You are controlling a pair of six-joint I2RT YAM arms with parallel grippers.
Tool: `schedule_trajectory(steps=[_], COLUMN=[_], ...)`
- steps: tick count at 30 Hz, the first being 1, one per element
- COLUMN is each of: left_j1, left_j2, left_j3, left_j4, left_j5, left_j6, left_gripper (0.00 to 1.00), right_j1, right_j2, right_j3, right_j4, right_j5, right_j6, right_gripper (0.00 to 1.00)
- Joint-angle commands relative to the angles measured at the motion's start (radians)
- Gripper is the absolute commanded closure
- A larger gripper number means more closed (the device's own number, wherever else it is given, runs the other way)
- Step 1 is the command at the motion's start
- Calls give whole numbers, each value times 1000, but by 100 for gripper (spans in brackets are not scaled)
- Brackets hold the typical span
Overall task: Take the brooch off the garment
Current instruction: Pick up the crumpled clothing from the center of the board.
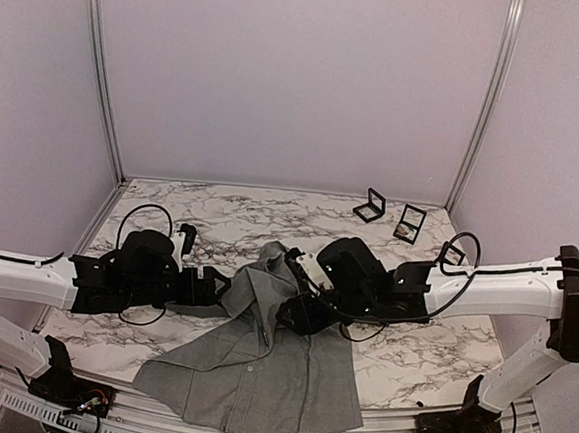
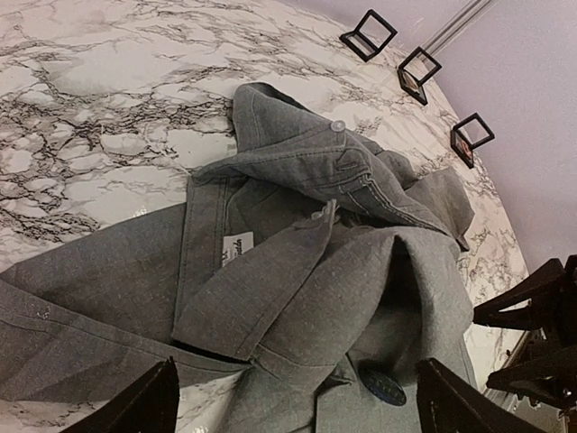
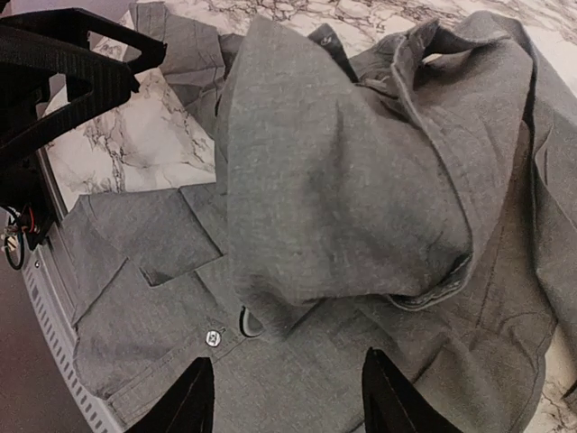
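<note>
Top view: a grey shirt (image 1: 257,374) lies rumpled on the marble worktop (image 1: 219,216) between the two arms. The left end effector (image 1: 216,286) is at the shirt's left edge and the right end effector (image 1: 294,315) is over its bunched upper part. The left is wide open and the right about half open.

Left wrist view: the left end effector (image 2: 297,363) is spread wide and holds nothing. The brooch (image 2: 386,388), a dark round disc, sits on the shirt front below the folded collar (image 2: 297,153).

Right wrist view: the right end effector (image 3: 287,356) is also spread apart and empty above the shirt front, with a button (image 3: 213,337) near one finger.
</note>
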Motion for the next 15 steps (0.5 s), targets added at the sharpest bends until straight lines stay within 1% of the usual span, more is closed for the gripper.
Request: schedule_trajectory(steps=[1,5,10,14,15], left_j1=[-47,-82,-111,-117,-117], left_j2=[-30,-54,-87,-108,-110], left_j3=[-19,-37,-51,-63,-65], left_j4=[7,-7,-22,-27,-27], left_j5=[-31,-62,-96,-104,-102], left_j6=[-56,-87,-123,-150,-153], left_gripper=[6,7,8,9,9], right_j1=[44,51,51,42,39], right_j2=[-11,33,145,236,244], right_j3=[-27,-15,63,146,160], right_j4=[12,27,16,-6,0], right_j5=[14,-13,-18,-31,-32], right_j6=[53,61,69,80,88], right_gripper=[46,44,43,44,46])
